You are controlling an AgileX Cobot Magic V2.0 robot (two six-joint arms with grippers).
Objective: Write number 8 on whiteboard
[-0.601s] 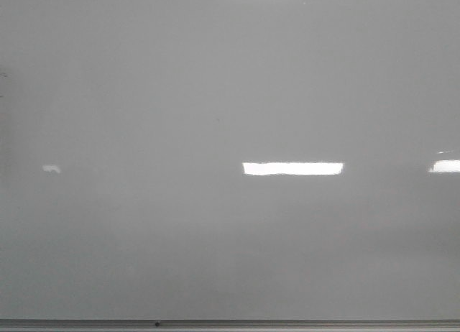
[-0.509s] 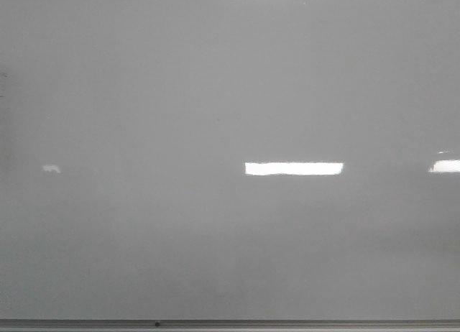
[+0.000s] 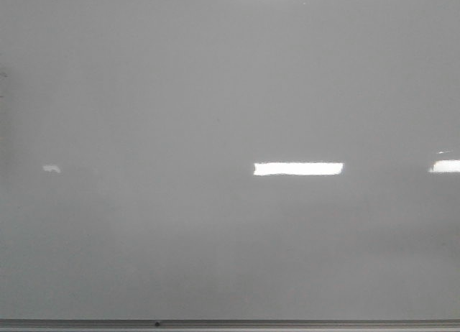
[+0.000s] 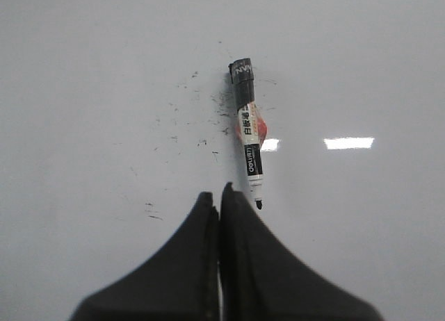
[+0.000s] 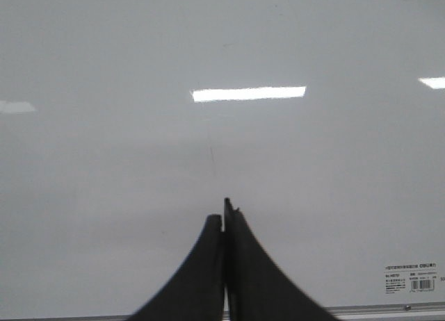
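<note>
No stroke yet, marker still lying loose
Whiteboard [image 3: 215,95] unchanged, no number 8; left gripper [image 4: 220,196] and right gripper [image 5: 224,220] closed, empty; uncapped marker [image 4: 248,144] beside left fingers, so pickup pending

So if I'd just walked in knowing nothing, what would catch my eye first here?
Probably the marker lying uncapped on the whiteboard, just beyond the shut left gripper, with small black specks scattered beside it. After that, the bright strip of reflected light on the glossy grey board in the front view. The right gripper is shut and holds nothing, and no 8 is drawn anywhere in view.
</note>
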